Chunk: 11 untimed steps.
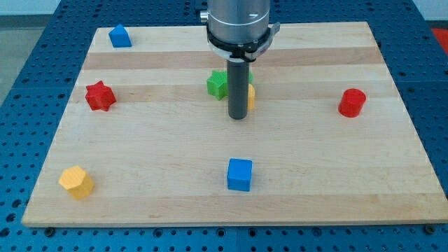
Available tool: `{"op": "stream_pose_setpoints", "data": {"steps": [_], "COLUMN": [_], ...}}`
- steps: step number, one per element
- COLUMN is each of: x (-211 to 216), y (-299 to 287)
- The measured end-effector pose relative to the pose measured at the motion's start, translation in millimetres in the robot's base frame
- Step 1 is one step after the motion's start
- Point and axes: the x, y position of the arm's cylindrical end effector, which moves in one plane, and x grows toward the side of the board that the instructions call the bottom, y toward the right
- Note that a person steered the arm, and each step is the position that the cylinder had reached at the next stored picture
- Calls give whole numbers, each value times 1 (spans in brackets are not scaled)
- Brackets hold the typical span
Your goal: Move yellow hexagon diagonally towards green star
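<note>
Blue perforated bench surrounds a pale wooden board (294,175); my rod hangs straight down from the view's top, and my tip (239,117) rests on the wood near the board's middle; it has no jaws, so it holds nothing. A green star (218,84) sits just to its left, a yellow piece (250,96) peeks out beside the rod. The yellow hexagon (75,182) lies near the bottom-left corner, well apart. Open wood lies between; a blue cube (239,174) sits toward the bottom edge; a red star (100,96) near the left edge; a red cylinder (352,102) toward the right; a blue block (120,36) by the top-left corner.

One camera looks down at an angle on the whole wooden board (140,175) from its near edge
</note>
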Motion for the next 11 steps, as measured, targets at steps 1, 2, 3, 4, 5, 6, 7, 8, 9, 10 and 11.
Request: {"op": "stream_pose_setpoints", "data": {"steps": [1, 2, 3, 4, 5, 6, 7, 8, 9, 10, 11], "x": [14, 15, 17, 67, 99, 145, 168, 139, 99, 68, 72], "y": [-22, -85, -198, -298, -310, -299, -275, -245, -203, -170, -178]}}
